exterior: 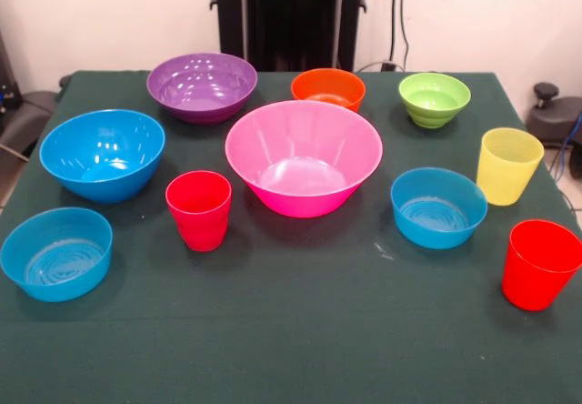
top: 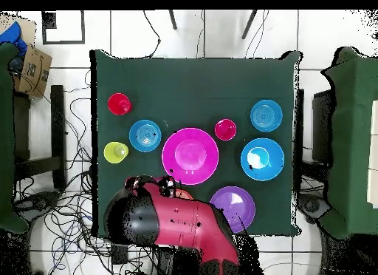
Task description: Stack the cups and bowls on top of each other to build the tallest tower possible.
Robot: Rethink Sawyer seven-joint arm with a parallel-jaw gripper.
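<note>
Nothing stacked yet: big pink bowl (exterior: 303, 169) sits mid-surface (exterior: 291, 331), other bowls and three cups spread singly around it, arm (top: 173, 224) drawn back near the purple bowl (exterior: 202, 85), claw state can't tell; next probably grab a first piece.

Seven bowls (exterior: 303, 168), three cups (exterior: 199, 208).

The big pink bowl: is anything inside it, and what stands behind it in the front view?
The big pink bowl is empty; its bare inner bottom shows. Behind it stands the small orange bowl, whose lower front the pink rim partly covers. The purple bowl stands behind to one side, apart.
</note>
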